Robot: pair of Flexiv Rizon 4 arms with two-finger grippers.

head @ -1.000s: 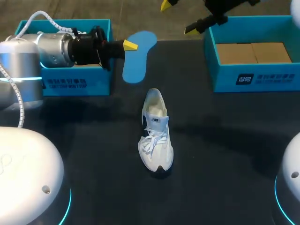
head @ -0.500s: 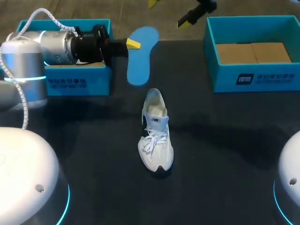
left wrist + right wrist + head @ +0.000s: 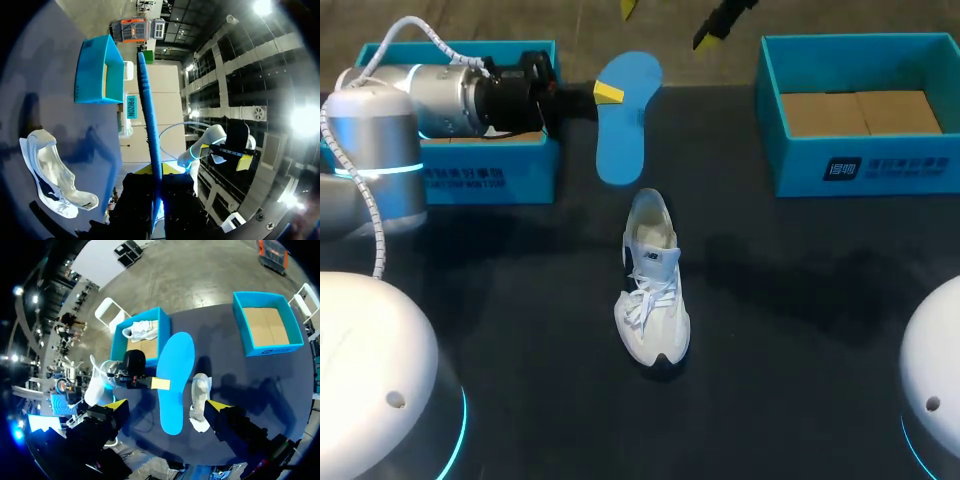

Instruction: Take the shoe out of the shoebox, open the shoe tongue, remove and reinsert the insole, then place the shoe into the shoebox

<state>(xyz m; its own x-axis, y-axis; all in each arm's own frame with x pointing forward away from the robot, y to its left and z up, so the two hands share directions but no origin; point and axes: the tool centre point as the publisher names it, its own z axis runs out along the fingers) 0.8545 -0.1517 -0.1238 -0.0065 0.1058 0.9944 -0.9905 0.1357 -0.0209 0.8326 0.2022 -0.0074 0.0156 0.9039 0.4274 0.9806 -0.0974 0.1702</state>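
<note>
Removal step done: left gripper (image 3: 605, 93) clamps blue insole (image 3: 623, 120), upper centre; right gripper (image 3: 167, 407) spread wide, empty. Next, likely: reinsert into white sneaker (image 3: 652, 295), centre frame.

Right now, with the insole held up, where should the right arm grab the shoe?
Probably across the laced forefoot of the shoe, from above: it stands upright on its sole, and that leaves its open mouth free for the insole.

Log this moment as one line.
left gripper: shut on insole, held above table | right gripper: open, empty | shoe: upright on table, insole out
</note>
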